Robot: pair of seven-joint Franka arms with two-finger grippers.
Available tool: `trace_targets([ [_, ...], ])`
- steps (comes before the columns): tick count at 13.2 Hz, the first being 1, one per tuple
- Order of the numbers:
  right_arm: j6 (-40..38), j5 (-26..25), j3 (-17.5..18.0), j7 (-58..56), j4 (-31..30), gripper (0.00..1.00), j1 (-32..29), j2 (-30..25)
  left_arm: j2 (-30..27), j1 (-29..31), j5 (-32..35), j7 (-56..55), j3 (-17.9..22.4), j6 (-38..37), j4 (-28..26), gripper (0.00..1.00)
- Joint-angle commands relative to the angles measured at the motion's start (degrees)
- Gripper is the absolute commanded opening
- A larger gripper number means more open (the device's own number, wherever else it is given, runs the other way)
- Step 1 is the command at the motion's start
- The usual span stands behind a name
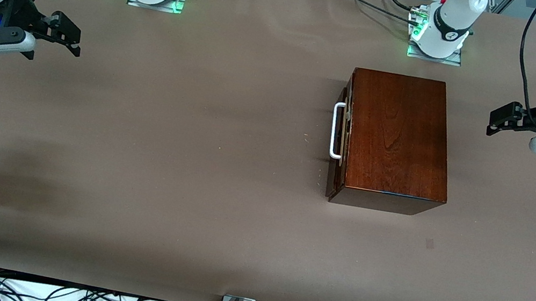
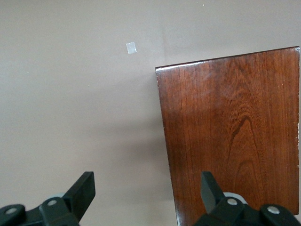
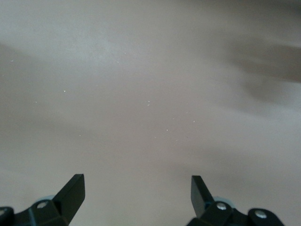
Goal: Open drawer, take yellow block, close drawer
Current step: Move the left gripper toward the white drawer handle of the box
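table (image 1: pixel 190 159): brown cover, box (image 1: pixel 395 139) on it
drawer (image 1: pixel 343 130): I see it closed; block hidden
left gripper (image 1: pixel 496 119): spread wide, beside box
right gripper (image 1: pixel 67 34): spread wide, well clear
progress: I judge nothing done

Both arms wait raised; left gripper (image 1: pixel 498 117) & right gripper (image 1: pixel 68 34) fingers spread.

A glossy reddish-brown wooden box (image 1: pixel 398 139) with swirling dark grain carries a white bar handle (image 1: pixel 336 130) on its drawer (image 1: pixel 343 136), set on a plain taupe-brown counter (image 1: pixel 164 155); both grippers are black on white arms.
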Motion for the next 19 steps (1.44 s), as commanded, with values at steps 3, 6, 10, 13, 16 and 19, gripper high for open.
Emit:
trace_targets([
  [3,-1.21,-0.91,0.18,0.65,1.12,1.0,-0.25,0.27,0.89,-0.25,-0.53,-0.39,0.07,-2.25,2.72,1.0],
  [6,-1.12,-0.91,0.18,0.65,1.12,1.0,-0.25,0.27,1.33,-0.6,-0.52,-0.22,0.07,-3.39,2.9,1.0],
  [10,-1.21,-0.91,0.18,0.57,1.12,1.0,-0.34,0.27,3.08,-0.86,-0.88,0.22,-0.1,-8.22,4.48,1.0],
  [13,-1.21,-0.91,0.18,0.57,1.12,1.0,-0.34,0.27,3.53,-1.74,-0.88,0.75,-0.1,-8.23,4.39,1.0],
  [16,-1.21,-0.91,0.18,0.48,1.12,1.0,-0.34,0.27,3.44,-3.05,-0.88,-0.13,-0.54,-8.23,4.39,1.0],
  [19,-1.21,-0.91,0.18,0.48,1.12,1.0,-0.34,0.27,3.35,-3.15,-0.7,-2.05,-2.3,-8.23,4.39,1.0],
])
